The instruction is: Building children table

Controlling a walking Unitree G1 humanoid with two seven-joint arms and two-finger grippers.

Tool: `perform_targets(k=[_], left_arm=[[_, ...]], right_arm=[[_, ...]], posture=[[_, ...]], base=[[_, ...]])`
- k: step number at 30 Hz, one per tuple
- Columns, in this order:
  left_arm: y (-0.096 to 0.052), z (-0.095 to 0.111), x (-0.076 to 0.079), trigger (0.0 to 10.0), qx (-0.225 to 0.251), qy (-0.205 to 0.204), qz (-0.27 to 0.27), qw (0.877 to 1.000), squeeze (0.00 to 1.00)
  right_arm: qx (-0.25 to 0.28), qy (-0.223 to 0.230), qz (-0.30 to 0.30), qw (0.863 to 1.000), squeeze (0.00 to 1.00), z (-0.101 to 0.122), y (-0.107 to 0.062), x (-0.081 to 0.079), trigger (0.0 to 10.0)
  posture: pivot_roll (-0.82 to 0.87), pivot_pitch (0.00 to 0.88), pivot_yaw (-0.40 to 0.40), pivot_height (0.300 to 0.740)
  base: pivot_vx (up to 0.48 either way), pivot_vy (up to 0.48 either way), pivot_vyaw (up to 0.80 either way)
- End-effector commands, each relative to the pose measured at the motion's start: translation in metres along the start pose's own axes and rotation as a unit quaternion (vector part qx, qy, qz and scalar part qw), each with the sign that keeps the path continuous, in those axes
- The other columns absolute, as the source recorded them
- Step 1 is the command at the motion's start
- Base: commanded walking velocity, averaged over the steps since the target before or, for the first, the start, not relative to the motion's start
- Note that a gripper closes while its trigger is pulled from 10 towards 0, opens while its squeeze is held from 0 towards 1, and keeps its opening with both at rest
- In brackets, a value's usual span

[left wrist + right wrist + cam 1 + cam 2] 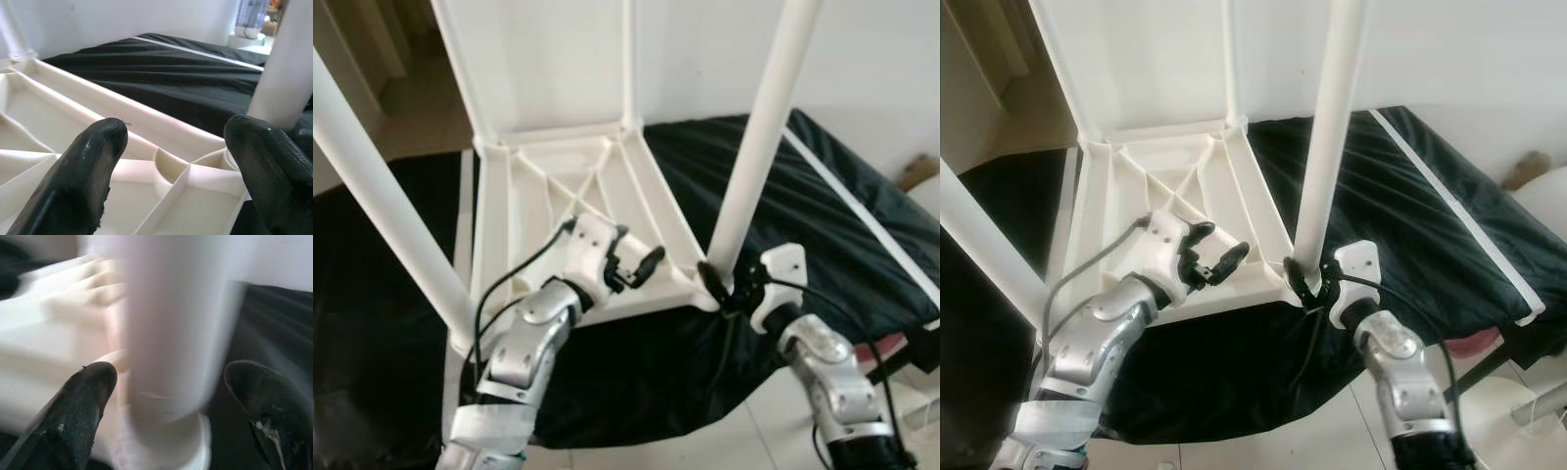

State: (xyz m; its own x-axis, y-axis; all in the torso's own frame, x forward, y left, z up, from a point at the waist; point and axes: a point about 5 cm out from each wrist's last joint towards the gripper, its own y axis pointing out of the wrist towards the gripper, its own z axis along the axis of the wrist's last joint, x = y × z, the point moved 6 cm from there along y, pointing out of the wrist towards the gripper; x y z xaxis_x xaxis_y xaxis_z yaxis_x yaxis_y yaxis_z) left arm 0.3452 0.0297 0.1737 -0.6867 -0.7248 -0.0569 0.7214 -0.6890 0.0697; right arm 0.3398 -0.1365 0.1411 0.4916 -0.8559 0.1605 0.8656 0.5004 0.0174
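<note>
A white plastic children's table [548,186] lies upside down on a black cover, its ribbed underside facing up and its legs pointing upward. My left gripper [636,264] hovers open over the ribs near the front edge, holding nothing; the left wrist view shows its fingers [93,161] apart above the rib cells [186,176]. At the base of the front right leg [759,147] my right gripper [722,286] stands open, one finger on each side of it. In the right wrist view the leg [181,333] is blurred between the fingertips [83,396].
The front left leg [382,196] slants up close to my left arm. The black cover [822,196], with a white stripe, spreads wide to the right. Pale floor tiles [724,441] lie below the front edge, a white wall stands behind, and something red [891,345] sits low on the right.
</note>
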Motion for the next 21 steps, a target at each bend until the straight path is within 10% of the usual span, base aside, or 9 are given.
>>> perform_targets(k=[1, 10, 11, 21], left_arm=[[0.005, 0.005, 0.001, 10.0, 0.004, 0.011, -0.003, 1.000, 0.00], [0.006, 0.009, 0.000, 10.0, 0.008, 0.023, -0.005, 1.000, 0.00], [0.006, 0.010, -0.001, 10.0, 0.009, 0.026, -0.004, 1.000, 0.00], [0.005, 0.012, -0.004, 10.0, 0.012, 0.027, 0.003, 1.000, 0.00]], right_arm=[[-0.016, -0.029, 0.059, 0.998, 0.00, -0.005, 0.010, -0.006, 10.0], [-0.037, -0.048, 0.118, 0.991, 0.00, -0.010, 0.024, -0.010, 10.0], [-0.046, -0.053, 0.141, 0.988, 0.00, -0.013, 0.027, -0.015, 0.9], [-0.065, -0.056, 0.173, 0.981, 0.00, -0.026, 0.024, -0.020, 0.0]], posture=[[0.03, 0.000, 0.008, 0.740], [0.04, 0.000, 0.005, 0.740], [0.06, 0.000, 0.002, 0.740], [0.07, 0.000, -0.002, 0.740]], base=[[0.000, 0.000, 0.00], [0.000, 0.000, 0.00], [0.000, 0.000, 0.00], [0.000, 0.000, 0.00]])
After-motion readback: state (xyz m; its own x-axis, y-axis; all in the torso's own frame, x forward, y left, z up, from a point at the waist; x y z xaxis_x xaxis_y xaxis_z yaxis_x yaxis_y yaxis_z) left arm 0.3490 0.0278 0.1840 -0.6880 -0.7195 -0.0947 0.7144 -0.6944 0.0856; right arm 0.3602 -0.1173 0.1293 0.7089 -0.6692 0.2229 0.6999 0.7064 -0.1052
